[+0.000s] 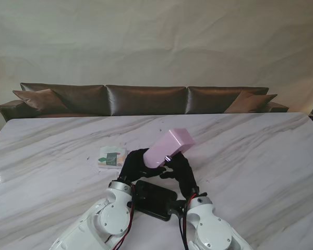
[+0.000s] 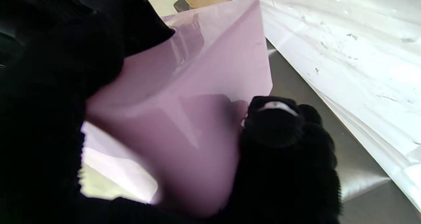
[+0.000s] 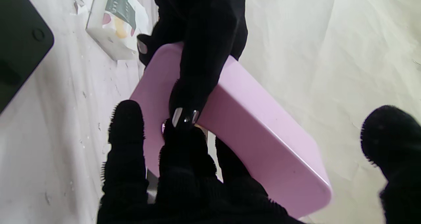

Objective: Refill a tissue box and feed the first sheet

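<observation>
A pink tissue box (image 1: 169, 146) is lifted off the marble table (image 1: 250, 156) and tilted, its far end raised to the right. My left hand (image 1: 131, 164) is shut on it, with fingers wrapped over its side (image 3: 204, 36) and a fingertip (image 2: 286, 135) pressed to the box (image 2: 197, 86). My right hand (image 1: 181, 172) is at the box's near end. Its fingertips (image 3: 177, 135) touch the box (image 3: 263, 125), while its thumb (image 3: 391, 135) stands well apart. A wrapped tissue pack (image 1: 112, 156) lies flat on the table to the left of the hands, also seen in the right wrist view (image 3: 115, 23).
A flat black slab (image 1: 155, 200) lies on the table between my two wrists, nearer to me than the box; it shows in the right wrist view too (image 3: 19, 46). A dark sofa (image 1: 146, 99) runs behind the table's far edge.
</observation>
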`<action>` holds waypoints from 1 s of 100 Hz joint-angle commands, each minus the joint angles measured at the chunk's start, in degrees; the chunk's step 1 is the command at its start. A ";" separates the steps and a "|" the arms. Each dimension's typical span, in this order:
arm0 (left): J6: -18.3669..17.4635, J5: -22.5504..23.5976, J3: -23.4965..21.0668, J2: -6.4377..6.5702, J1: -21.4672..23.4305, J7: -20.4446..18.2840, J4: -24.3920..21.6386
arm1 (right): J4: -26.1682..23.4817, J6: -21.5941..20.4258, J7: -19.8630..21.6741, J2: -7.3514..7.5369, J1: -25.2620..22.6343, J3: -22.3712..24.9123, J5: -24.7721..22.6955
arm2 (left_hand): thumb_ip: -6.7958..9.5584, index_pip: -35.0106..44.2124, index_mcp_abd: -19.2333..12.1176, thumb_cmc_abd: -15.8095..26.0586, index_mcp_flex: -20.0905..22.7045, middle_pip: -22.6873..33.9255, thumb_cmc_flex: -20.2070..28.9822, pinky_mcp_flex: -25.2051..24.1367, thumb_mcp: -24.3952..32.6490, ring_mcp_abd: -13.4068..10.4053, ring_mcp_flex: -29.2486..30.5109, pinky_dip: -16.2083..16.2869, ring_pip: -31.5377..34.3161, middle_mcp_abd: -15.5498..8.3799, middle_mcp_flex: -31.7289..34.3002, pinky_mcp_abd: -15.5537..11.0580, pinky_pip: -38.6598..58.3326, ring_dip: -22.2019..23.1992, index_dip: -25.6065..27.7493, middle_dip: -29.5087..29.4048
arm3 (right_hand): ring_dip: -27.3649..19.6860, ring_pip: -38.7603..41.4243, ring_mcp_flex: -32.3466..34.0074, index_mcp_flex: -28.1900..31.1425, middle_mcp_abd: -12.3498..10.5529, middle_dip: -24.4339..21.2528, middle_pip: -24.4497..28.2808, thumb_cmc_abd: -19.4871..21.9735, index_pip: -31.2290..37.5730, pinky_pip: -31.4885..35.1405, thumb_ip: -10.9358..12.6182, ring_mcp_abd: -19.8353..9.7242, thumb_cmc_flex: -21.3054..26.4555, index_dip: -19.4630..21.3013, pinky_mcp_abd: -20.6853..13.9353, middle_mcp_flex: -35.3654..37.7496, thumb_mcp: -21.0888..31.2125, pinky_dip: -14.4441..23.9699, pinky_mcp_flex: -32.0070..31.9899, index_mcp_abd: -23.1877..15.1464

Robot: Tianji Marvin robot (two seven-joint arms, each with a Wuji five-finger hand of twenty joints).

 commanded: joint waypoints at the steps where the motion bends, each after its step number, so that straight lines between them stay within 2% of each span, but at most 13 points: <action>1: 0.36 -0.08 -0.74 -0.38 0.08 0.34 -1.02 | -0.24 1.27 1.01 0.68 -1.39 0.73 -0.19 | 2.71 3.00 -1.19 13.57 3.63 7.97 8.78 1.17 13.22 1.04 5.35 0.97 3.38 -2.39 6.39 -10.70 165.95 -0.61 0.90 3.17 | -1.15 -3.60 -3.07 -1.20 1.49 -0.97 -0.59 0.10 0.91 -0.39 -1.31 7.33 -1.24 -0.70 0.60 -1.69 -0.69 -0.10 0.04 -2.32; 10: 0.94 0.07 -1.05 -0.39 0.17 0.66 -1.25 | -0.93 2.13 1.56 0.96 -2.25 1.59 -0.63 | 2.85 3.01 -1.17 13.45 3.64 7.92 8.74 1.20 13.21 1.03 5.38 1.01 3.54 -2.66 6.55 -10.78 166.08 -0.68 0.90 3.17 | -1.14 -3.51 -2.97 -1.12 1.62 -0.95 -0.40 -0.05 1.17 -0.51 -1.30 7.33 -0.81 -0.89 0.52 -1.95 -0.79 0.00 0.11 -2.05; 11: 0.99 0.08 -1.08 -0.40 0.18 0.70 -1.26 | -1.00 2.21 1.58 0.98 -2.34 1.67 -0.69 | 2.88 3.01 -1.15 13.48 3.65 7.98 8.74 1.20 13.24 1.07 5.38 1.02 3.57 -1.69 6.53 -10.80 166.11 -0.69 0.90 3.20 | -1.14 -3.51 -2.98 -1.10 1.65 -0.95 -0.38 -0.07 1.20 -0.53 -1.31 7.35 -0.81 -0.91 0.52 -1.95 -0.81 0.02 0.12 -2.01; 15: 1.22 0.12 -1.15 -0.45 0.20 0.94 -1.32 | -1.32 2.46 1.67 1.07 -2.73 2.00 -0.95 | 3.00 3.02 -1.08 13.44 3.70 7.95 8.81 1.21 13.29 1.07 5.38 1.04 3.70 -2.53 6.59 -10.88 166.18 -0.75 0.90 3.20 | -1.14 -3.48 -2.93 -1.03 1.70 -0.93 -0.27 -0.23 1.32 -0.57 -1.28 7.29 -0.52 -0.98 0.53 -1.93 -0.80 0.06 0.14 -1.97; 32: 2.07 0.12 -1.27 -0.70 0.15 1.82 -1.10 | -2.45 3.44 1.98 1.48 -4.29 3.50 -2.85 | 3.19 3.04 -1.06 13.44 3.75 7.92 8.79 1.22 13.25 1.17 5.38 1.09 3.92 -2.59 6.68 -10.91 166.35 -0.84 0.91 3.22 | -1.13 -3.38 -2.70 -0.38 1.69 -0.94 0.01 -0.69 1.88 -0.74 -0.90 7.29 0.56 -1.24 0.39 -1.84 -0.84 0.25 0.20 -1.82; 55: 3.80 3.57 -1.57 0.33 -1.18 0.39 -1.02 | -4.17 6.38 1.88 1.95 -6.71 6.04 -6.78 | 3.24 2.97 -1.33 13.43 3.60 7.92 8.58 1.24 13.00 1.00 5.34 1.00 4.01 -2.54 6.53 -11.09 166.38 -0.96 0.94 3.29 | -1.10 -3.22 -2.32 0.84 1.61 -1.03 0.13 -0.84 2.58 -0.92 -0.71 7.34 1.28 -1.41 0.18 -1.26 -1.21 0.42 0.30 -1.92; 81: 3.98 8.46 0.88 1.68 -7.74 -3.94 2.80 | -6.42 9.55 -0.45 2.16 -9.42 8.43 -14.34 | 2.93 2.79 -2.37 13.77 3.20 7.93 8.06 1.31 12.67 0.41 5.33 0.71 4.03 -2.94 6.18 -11.67 166.40 -1.01 1.33 3.53 | -1.00 -2.93 -1.42 2.25 0.71 -1.05 0.35 -0.80 3.38 -0.89 -0.55 6.94 1.82 -1.36 0.13 0.40 -1.43 0.58 0.54 -2.67; 100: 2.14 9.77 4.87 0.91 -14.31 -3.92 10.02 | -7.69 10.85 -3.58 2.09 -11.34 10.06 -20.61 | 2.45 2.63 -3.13 13.71 3.03 7.88 7.67 1.30 12.61 -0.04 5.32 0.37 3.95 -3.40 5.93 -12.19 166.38 -0.97 1.91 3.75 | -0.95 -2.78 0.00 4.30 -2.29 -1.40 -0.33 -1.38 4.59 -0.74 -0.25 5.98 1.95 -0.95 -0.08 4.45 -0.96 0.74 0.72 -5.18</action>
